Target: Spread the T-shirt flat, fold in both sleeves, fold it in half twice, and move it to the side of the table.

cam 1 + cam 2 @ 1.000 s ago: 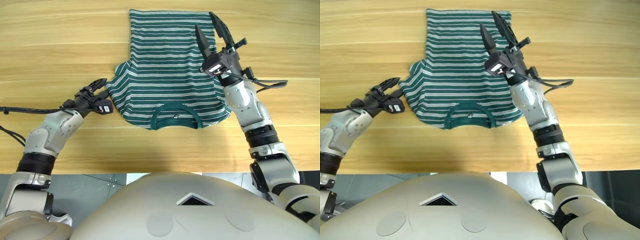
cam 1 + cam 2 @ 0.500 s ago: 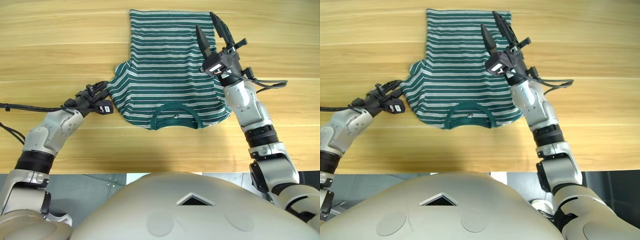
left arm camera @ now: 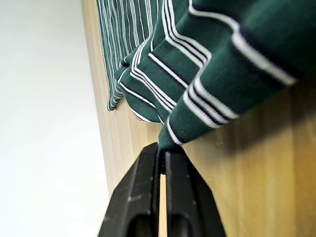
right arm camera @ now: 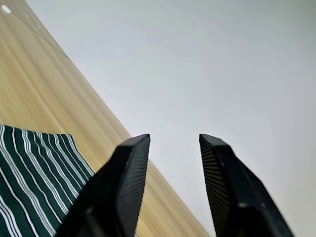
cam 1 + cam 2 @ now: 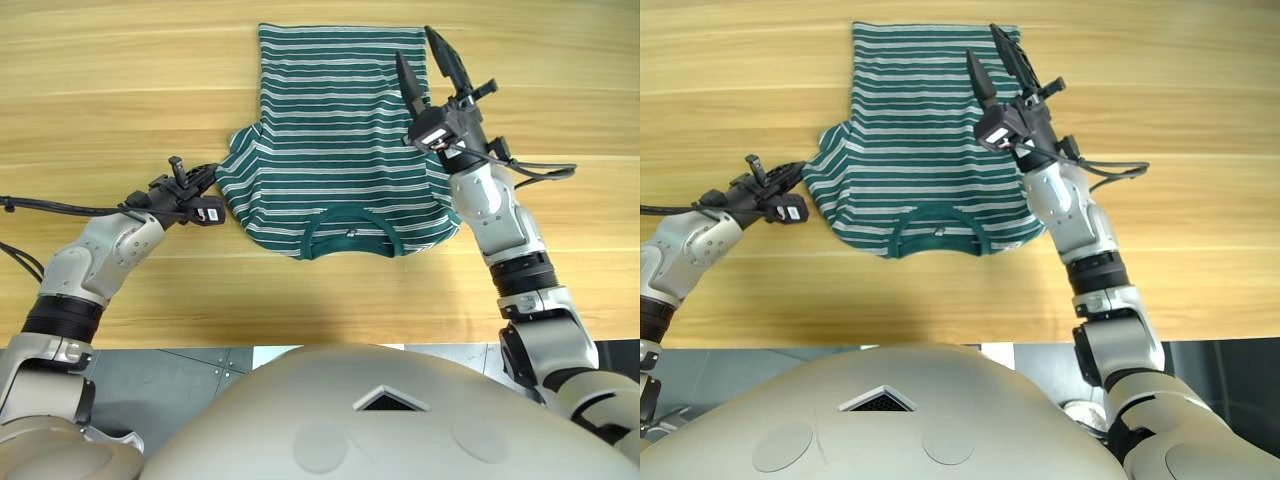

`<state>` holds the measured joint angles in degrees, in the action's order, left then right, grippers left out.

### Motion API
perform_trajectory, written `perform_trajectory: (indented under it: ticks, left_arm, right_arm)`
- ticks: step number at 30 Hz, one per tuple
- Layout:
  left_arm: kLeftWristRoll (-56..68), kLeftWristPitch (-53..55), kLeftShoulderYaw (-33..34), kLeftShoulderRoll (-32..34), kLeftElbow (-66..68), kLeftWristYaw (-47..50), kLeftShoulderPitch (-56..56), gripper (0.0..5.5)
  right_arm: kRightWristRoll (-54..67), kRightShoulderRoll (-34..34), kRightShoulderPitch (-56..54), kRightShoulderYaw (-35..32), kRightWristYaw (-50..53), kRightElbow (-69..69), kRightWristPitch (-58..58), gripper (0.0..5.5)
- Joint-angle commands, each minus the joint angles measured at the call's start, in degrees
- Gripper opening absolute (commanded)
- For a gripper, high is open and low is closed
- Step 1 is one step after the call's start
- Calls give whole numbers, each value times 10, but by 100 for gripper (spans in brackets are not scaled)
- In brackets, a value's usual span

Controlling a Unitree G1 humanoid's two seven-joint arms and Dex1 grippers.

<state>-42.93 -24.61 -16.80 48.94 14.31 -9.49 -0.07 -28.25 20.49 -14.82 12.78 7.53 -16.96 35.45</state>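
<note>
Left eye view: the green, white-striped T-shirt [image 5: 330, 130] lies on the wooden worktop [image 5: 120, 80], collar nearest the robot and hem toward the far edge. A small tag [image 5: 352, 232] sits inside the collar, its print too small to read. The left tool [image 5: 205, 182] is low at the shirt's left sleeve; in the left wrist view its fingers [image 3: 148, 163] are pressed together on the sleeve's tip. The right tool [image 5: 417, 50] hangs above the shirt's right side, fingers partly open and holding nothing. White stickers on both tools cannot be read.
</note>
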Motion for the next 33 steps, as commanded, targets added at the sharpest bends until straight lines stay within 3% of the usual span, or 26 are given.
perform_trajectory:
  ticks: [1,10,18,33]
  left_arm:
    - [8,6,-23,-22,14,-2,70,1]
    - [80,11,4,-76,-31,52,127,1]
    - [80,-3,35,-101,-39,110,88,1]
    - [65,-79,-43,-147,15,94,34,1]
  right_arm:
    - [3,-3,1,-7,2,1,-1,183]
    - [0,-4,-1,-14,8,-15,2,183]
    - [-5,-9,-11,-11,16,-36,5,183]
    - [-21,-24,-26,-1,38,-81,19,183]
